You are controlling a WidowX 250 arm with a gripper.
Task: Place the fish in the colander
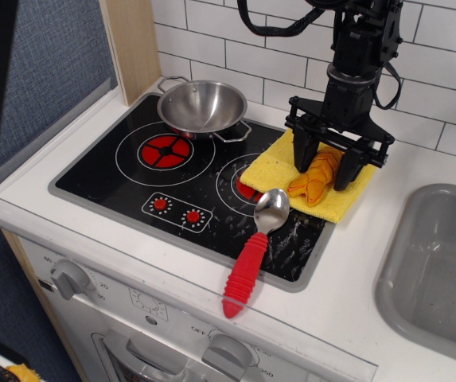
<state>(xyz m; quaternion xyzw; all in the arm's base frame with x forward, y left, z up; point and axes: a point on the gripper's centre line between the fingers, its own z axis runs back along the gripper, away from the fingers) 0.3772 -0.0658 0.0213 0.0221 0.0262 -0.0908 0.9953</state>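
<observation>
The orange and yellow ribbed fish lies on a flat yellow cloth at the right of the black stovetop. My black gripper is open and lowered over the fish, one finger on each side of its upper body; I cannot tell whether the fingers touch it. The shiny steel colander with two loop handles stands empty at the back left of the stovetop, well to the left of the gripper.
A spoon with a red handle lies on the stovetop's front right, its bowl just left of the fish. A grey sink basin is at the right. A white tiled wall is behind, a wooden post at back left.
</observation>
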